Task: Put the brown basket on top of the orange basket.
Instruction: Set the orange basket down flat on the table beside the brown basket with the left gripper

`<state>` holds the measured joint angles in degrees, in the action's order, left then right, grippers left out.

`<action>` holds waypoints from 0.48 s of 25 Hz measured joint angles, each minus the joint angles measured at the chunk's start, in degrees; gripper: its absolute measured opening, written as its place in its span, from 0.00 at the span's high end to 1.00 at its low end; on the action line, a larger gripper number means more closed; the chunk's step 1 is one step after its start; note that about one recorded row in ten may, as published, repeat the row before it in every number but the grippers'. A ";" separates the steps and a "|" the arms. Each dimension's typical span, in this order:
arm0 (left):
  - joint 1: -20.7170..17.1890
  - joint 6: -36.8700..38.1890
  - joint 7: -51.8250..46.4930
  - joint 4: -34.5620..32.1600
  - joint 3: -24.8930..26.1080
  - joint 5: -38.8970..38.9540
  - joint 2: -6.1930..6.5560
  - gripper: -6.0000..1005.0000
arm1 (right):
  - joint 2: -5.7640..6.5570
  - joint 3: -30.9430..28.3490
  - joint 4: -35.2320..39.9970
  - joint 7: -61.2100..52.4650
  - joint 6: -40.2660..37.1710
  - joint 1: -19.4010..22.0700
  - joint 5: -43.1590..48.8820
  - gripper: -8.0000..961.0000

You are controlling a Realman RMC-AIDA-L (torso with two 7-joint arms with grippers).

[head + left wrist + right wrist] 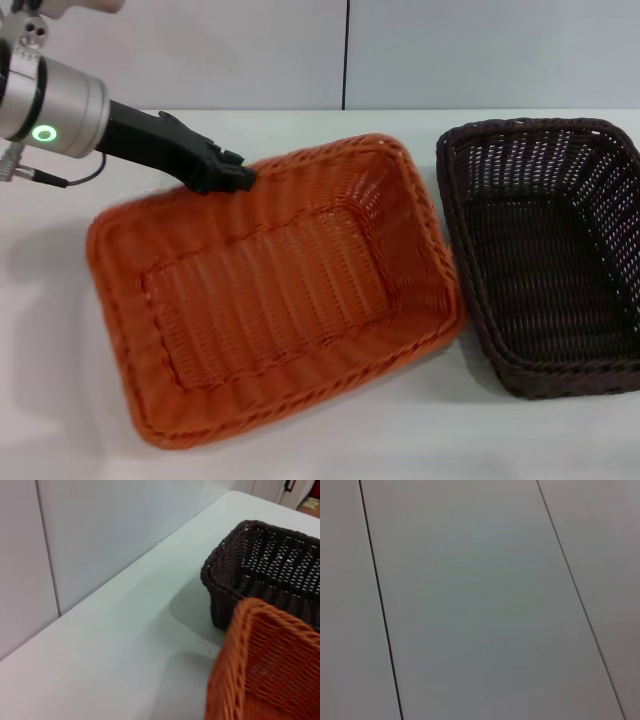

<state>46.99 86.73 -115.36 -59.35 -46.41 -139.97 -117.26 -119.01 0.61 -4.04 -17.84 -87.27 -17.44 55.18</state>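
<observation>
Dark brown woven wicker, one brown basket (545,250), standing upright on white table (330,440) at right side, mouth up, nothing inside. Openwork sides and braided rim visible; right edge cut by frame in head view. Also seen from left wrist view (260,565), corner and far wall only.

One orange basket (270,290), same build, lying left of brown basket, rotated so long axis runs from near left to far right. Right rim just beside brown basket's left rim; contact between the two cannot be told. Nothing inside. Appears tilted, far rim raised, judged from left wrist view (265,665) where its corner stands above table surface.

Count: two baskets, one of each colour, side by side, not stacked.

One left gripper (232,175) at far rim of orange basket, reaching in from far left; black fingers together at rim, seemingly pinching braided edge, though exact grip partly hidden.

Right gripper not seen; right wrist view shows only pale panelled wall (480,600).
</observation>
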 joint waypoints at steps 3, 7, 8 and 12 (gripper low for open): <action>-0.12 -0.56 0.05 0.00 -0.58 0.01 -0.18 0.77 | 0.00 0.00 0.01 0.00 0.04 0.00 -0.03 0.39; -0.92 -3.98 0.53 -0.51 -2.73 0.50 -0.64 0.62 | 0.00 0.00 0.01 0.00 0.12 -0.06 -0.05 0.39; -1.05 -4.46 0.53 -0.66 -2.70 0.63 -0.64 0.56 | 0.01 0.00 0.01 0.00 0.15 -0.13 -0.07 0.39; -3.74 -7.36 0.71 -3.53 -2.63 5.38 -0.72 0.43 | 0.01 0.00 0.00 0.00 0.20 -0.22 -0.08 0.39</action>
<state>43.24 79.37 -114.64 -62.87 -49.04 -134.59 -117.98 -119.00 0.61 -4.04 -17.84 -87.07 -17.66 55.10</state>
